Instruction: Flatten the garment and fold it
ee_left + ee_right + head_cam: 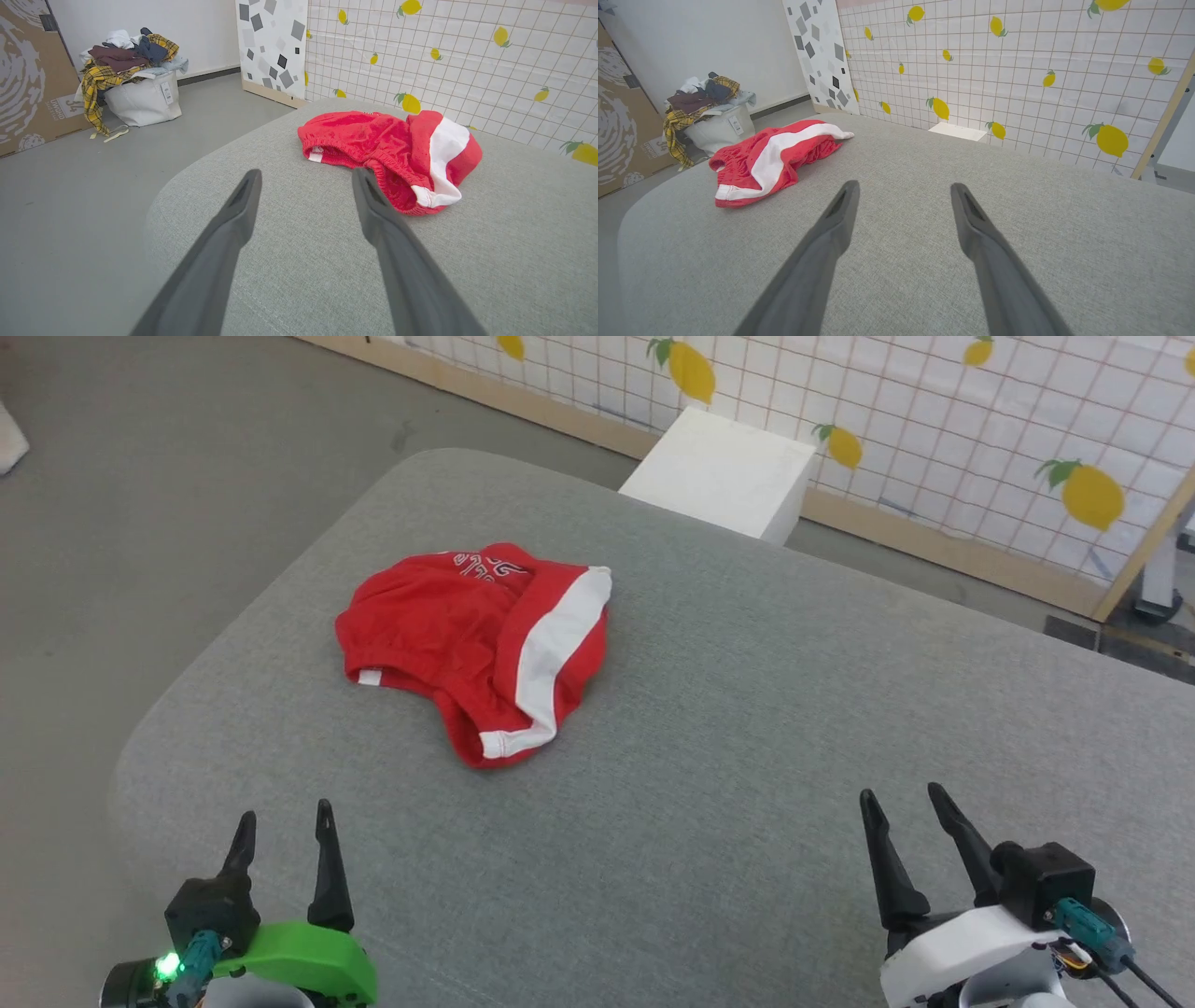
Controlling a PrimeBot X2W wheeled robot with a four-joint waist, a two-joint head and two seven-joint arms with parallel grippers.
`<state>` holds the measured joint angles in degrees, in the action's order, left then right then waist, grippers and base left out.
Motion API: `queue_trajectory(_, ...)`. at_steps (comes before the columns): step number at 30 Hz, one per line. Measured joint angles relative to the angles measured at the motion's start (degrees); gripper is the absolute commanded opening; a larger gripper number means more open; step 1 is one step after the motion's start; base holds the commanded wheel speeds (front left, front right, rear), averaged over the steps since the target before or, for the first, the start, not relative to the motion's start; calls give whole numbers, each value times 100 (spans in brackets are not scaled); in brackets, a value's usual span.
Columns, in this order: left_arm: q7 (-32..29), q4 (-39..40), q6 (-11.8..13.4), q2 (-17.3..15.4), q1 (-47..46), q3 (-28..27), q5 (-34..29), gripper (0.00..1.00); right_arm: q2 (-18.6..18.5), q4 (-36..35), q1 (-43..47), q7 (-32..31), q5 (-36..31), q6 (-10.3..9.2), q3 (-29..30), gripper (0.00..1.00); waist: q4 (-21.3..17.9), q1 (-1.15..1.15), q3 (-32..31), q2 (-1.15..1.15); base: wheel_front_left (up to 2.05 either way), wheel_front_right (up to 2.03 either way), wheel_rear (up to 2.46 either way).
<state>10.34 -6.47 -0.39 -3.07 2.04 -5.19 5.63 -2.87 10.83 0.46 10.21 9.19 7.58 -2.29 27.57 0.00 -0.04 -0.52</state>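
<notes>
My left hand [286, 810], on its green mount, is nearest to me at the lower left of the head view, and my right hand [902, 791], on its white mount, at the lower right. Both have their two dark fingers spread wide, pinching nothing, and point forward over the near part of the grey padded bench [747, 709]. A green light shines at the left wrist. The garment [448, 635] lies crumpled on the bench, ahead of the left hand and well apart from both hands, nearer to the far left corner. It is doubled over on itself, and one white stripe [551, 644] runs across its top. White letters [485, 563] are printed at its far edge, but they are upside down to me and I cannot read them. A small white tag [370, 678] sits at the near red edge. The left wrist view adds the gathered waistband, and further back on the floor [93, 186] a white laundry basket [142, 100] heaped with clothes, among them a yellow checked cloth [96, 81]. The basket has a label that is too small to read. Beside it stands a brown cardboard box [28, 79] with a pale swirl print and some letters I cannot make out surely. The head view gives me a white block [724, 471] just behind the bench, in front of the lemon-pattern wall panel [980, 429]. In the right wrist view the garment lies far to the left of the fingers.
</notes>
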Motion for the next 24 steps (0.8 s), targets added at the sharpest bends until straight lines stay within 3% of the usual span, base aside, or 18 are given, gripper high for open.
queue_trajectory(24, 294, -170, 0, 0, 12, -140, 194, 100, 0, 274, 18, 294, 126, 0, -3, 100, 662, 0, 47, 0, 0, 0, 0)
